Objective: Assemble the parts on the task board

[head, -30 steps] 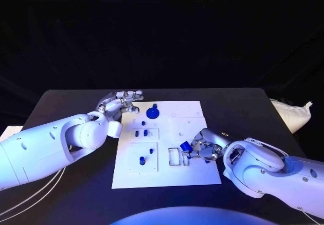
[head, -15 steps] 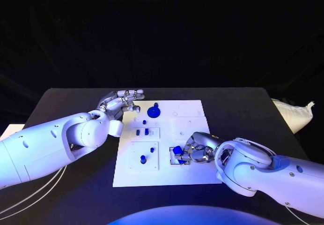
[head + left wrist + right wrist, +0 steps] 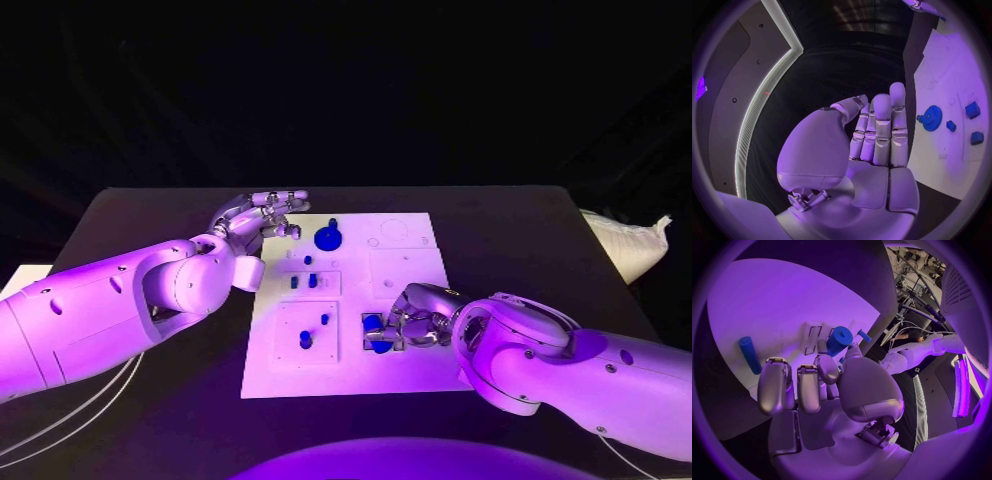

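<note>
The white task board [image 3: 408,268] lies mid-table. My right hand [image 3: 421,318] hovers over the board's near right part and pinches a blue part [image 3: 378,324] between thumb and fingers, just above two narrow slots [image 3: 371,337]. In the right wrist view the held blue part [image 3: 839,340] sits next to the slots [image 3: 811,338], and a blue peg [image 3: 748,354] lies flat on the board [image 3: 767,300]. My left hand [image 3: 264,216] is at the board's far left corner, fingers extended and holding nothing, beside a blue gear [image 3: 329,238]. The left wrist view shows the left hand [image 3: 878,134] beside the gear [image 3: 931,118].
Small blue parts [image 3: 302,282] stand in the board's left blocks, with another blue piece [image 3: 306,340] nearer me. A white bag [image 3: 623,246] lies at the table's right edge. Cables [image 3: 72,410] hang by the left arm.
My right hand has carried the blue part leftward a short way to just above the two slots. The left hand has stayed where it was.
</note>
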